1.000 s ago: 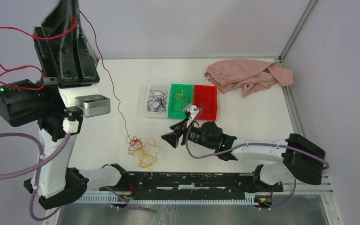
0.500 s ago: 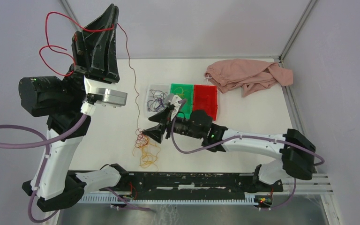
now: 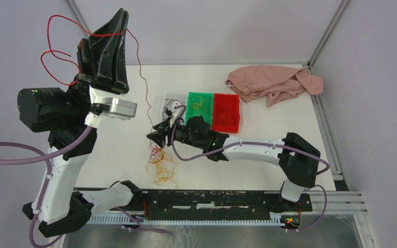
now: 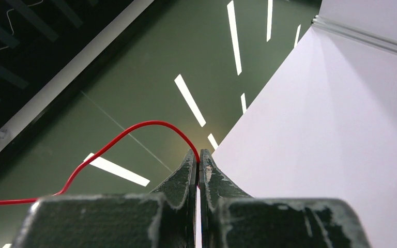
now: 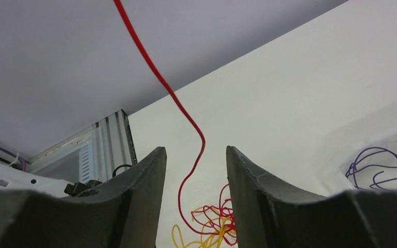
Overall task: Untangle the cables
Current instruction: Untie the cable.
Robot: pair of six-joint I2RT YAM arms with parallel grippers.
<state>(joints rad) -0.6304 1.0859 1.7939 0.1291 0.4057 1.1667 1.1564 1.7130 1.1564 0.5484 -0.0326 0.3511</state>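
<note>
Hanging from the raised left gripper (image 4: 199, 155), pinched tight in its jaws, a red strand (image 5: 186, 111) drops to the cables (image 3: 160, 159) tangled on the table (image 3: 279, 113). The right gripper (image 5: 195, 155) stands half open around it, untouching. The strand looks light, floppy, slippery; grip low, near the knot. Its path inside the knot is unreadable.

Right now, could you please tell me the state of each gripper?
Left gripper: closed on the red wire.
Right gripper: open, the same wire hanging between its fingers, not clamped.
</note>
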